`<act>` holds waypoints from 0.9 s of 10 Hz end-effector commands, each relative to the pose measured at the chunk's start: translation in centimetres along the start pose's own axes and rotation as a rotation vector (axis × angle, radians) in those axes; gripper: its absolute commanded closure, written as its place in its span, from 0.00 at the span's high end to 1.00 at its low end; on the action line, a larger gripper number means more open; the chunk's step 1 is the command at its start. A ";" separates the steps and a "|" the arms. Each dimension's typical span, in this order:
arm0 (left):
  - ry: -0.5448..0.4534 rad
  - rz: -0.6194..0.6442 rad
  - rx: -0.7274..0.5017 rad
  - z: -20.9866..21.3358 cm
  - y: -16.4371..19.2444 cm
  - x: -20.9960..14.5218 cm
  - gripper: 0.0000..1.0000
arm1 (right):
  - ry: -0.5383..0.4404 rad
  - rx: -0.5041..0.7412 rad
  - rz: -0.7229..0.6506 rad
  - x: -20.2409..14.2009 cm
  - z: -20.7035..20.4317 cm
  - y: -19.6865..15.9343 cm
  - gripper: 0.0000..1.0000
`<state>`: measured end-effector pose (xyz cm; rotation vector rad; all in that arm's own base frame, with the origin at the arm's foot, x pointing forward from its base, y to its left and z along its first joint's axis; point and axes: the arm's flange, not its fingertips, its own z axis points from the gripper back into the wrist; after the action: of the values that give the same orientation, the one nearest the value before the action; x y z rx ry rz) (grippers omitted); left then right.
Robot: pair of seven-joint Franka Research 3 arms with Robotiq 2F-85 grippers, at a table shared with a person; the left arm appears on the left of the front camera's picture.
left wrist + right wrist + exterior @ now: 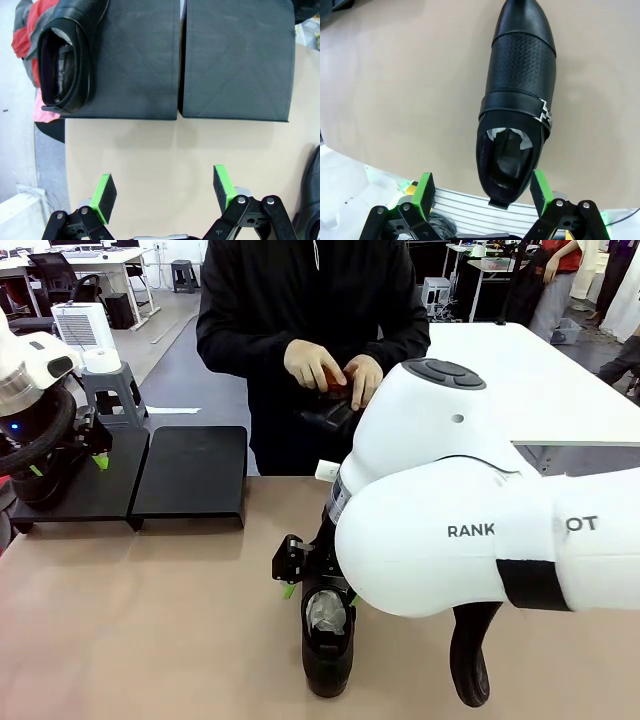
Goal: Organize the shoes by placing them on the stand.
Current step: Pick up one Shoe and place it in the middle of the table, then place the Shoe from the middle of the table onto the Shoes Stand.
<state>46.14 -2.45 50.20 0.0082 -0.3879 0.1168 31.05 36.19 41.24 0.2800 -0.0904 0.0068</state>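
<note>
Right pincer [484, 186] spread wide, gripping nothing, pads either side of the heel of the buckled shoe [517, 100] on the counter [410, 90]; left pincer [164, 192] also wide open and empty, near the stand [235, 60]. Four shoes: stand shoe [70, 55] on the left panel, buckled shoe plus second counter shoe [470, 660], fourth shoe [325, 420] in the person's hands [312, 365]. One stand, two panels.

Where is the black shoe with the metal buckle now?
In the front view the buckled shoe lies on the tan table near the robot's edge, its heel just below the open right end effector.
</note>
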 end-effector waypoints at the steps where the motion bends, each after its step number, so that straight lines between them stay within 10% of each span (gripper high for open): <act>1: -0.008 -0.009 0.014 0.1 0.1 -0.1 1.00 | -0.021 -0.014 -0.009 0.6 -0.6 0.6 1.00; 8: -0.008 -0.009 0.014 0.1 0.1 -0.1 1.00 | 0.004 -0.005 0.003 0.3 -0.5 0.0 1.00; 9: -0.008 -0.009 0.014 0.1 0.1 -0.1 1.00 | -0.106 -0.089 0.037 -0.9 2.1 -0.8 1.00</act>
<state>46.15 -2.44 50.20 0.0082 -0.3878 0.1169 31.19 36.00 41.43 0.2542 -0.1160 0.0246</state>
